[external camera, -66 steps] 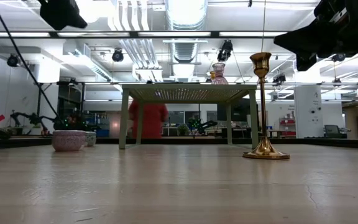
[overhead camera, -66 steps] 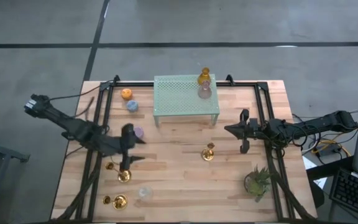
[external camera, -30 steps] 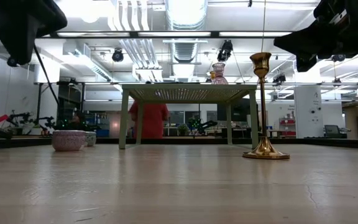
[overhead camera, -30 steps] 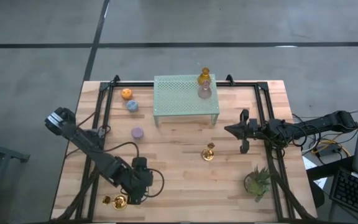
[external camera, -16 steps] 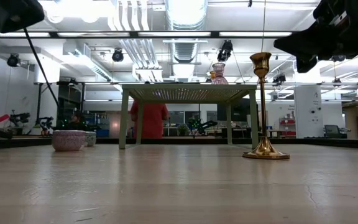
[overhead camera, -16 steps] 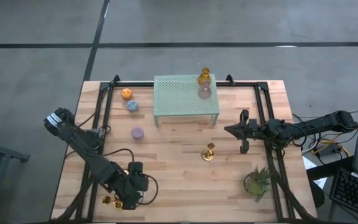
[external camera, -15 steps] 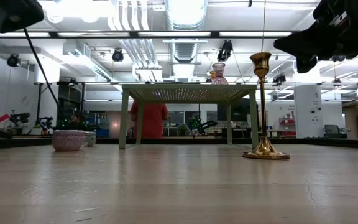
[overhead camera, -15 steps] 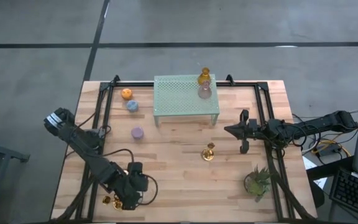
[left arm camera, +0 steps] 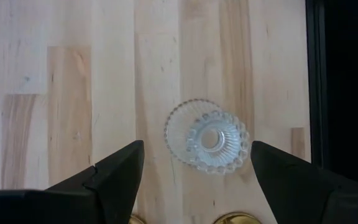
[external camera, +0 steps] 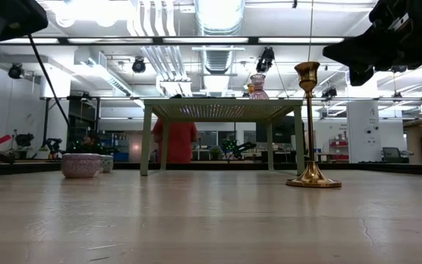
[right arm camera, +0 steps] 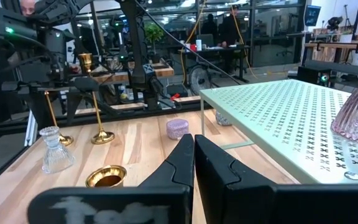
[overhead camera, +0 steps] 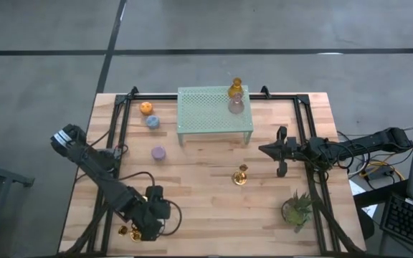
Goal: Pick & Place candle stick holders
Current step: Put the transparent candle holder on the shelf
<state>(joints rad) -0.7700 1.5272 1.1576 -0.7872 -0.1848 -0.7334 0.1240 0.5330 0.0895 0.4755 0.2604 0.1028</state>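
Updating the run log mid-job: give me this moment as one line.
left gripper: open, above clear cup, no contact | right gripper: shut, idle beside rack | pink, amber holders on rack

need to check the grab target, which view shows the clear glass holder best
The left wrist view: the clear glass holder sits centred between the open left claw fingers. The right wrist view shows it small from the side. In the high view the arm hides it; the low view misses it.

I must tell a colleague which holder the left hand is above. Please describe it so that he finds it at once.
Look at the table's near left corner, under the left hand, open above it. The clear glass cup stands there, ribbed with a beaded rim. Its neighbours are gold stemmed holders; only this one is see-through.
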